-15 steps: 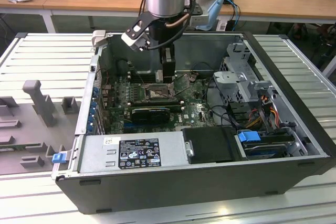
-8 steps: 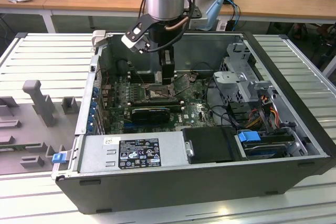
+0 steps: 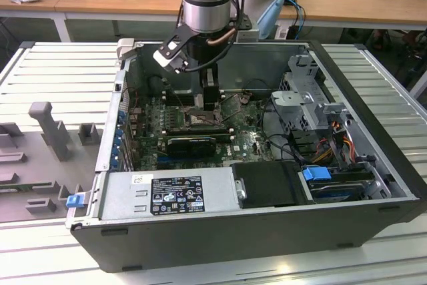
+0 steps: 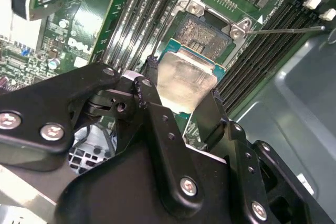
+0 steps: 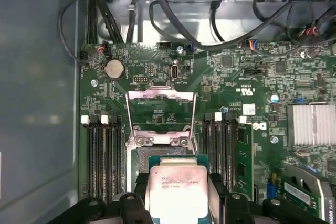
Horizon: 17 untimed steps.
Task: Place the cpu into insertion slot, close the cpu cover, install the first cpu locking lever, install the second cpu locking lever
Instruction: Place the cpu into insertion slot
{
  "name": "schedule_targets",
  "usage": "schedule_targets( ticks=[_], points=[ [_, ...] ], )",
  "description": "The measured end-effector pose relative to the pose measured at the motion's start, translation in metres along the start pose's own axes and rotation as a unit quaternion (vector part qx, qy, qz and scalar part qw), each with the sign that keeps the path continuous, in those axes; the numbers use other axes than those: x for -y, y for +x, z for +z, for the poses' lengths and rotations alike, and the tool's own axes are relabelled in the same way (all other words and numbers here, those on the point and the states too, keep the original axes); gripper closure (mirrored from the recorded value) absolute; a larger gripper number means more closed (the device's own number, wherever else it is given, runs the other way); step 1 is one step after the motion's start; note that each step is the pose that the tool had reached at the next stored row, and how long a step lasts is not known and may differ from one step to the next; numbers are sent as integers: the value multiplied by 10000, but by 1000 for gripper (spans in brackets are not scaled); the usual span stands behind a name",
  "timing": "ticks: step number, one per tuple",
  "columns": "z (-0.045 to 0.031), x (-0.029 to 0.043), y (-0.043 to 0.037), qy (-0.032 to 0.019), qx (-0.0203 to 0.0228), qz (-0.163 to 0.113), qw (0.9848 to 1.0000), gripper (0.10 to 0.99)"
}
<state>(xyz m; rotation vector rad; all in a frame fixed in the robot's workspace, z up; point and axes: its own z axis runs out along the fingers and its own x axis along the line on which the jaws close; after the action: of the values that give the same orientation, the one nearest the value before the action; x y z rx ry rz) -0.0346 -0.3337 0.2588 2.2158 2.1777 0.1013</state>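
Note:
My gripper (image 5: 177,195) is shut on the cpu (image 5: 176,187), a flat square chip with a pale silvery face, pinched at two opposite edges by the black fingers (image 4: 149,95). The cpu (image 4: 185,80) hangs partly over the insertion slot (image 4: 203,32), whose brownish contact field shows beyond it. I cannot tell whether chip and socket touch. The cpu cover (image 5: 160,95), a thin metal frame with a square window, is flipped open past the insertion slot (image 5: 157,152). A thin locking lever (image 4: 283,29) sticks out beside the socket. In the exterior view the gripper (image 3: 210,106) reaches down into the open case.
Long black memory slots (image 5: 102,156) flank the socket on both sides. A black card (image 3: 193,143), the power supply (image 3: 167,195), a drive cage (image 3: 313,98) and cable bundles (image 5: 173,30) crowd the case. A finned heatsink (image 5: 311,124) and a coin battery (image 5: 114,68) sit on the board.

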Motion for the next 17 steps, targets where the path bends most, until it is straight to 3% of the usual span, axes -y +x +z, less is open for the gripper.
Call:
schedule_targets(
  ticks=[8, 13, 17],
  points=[
    [162, 17, 55, 3, -8, -135, 9999, 557],
    [334, 85, 72, 3, -10, -153, 9999, 557],
    [423, 100, 79, 10, -5, -77, 10000, 557]
  ],
)
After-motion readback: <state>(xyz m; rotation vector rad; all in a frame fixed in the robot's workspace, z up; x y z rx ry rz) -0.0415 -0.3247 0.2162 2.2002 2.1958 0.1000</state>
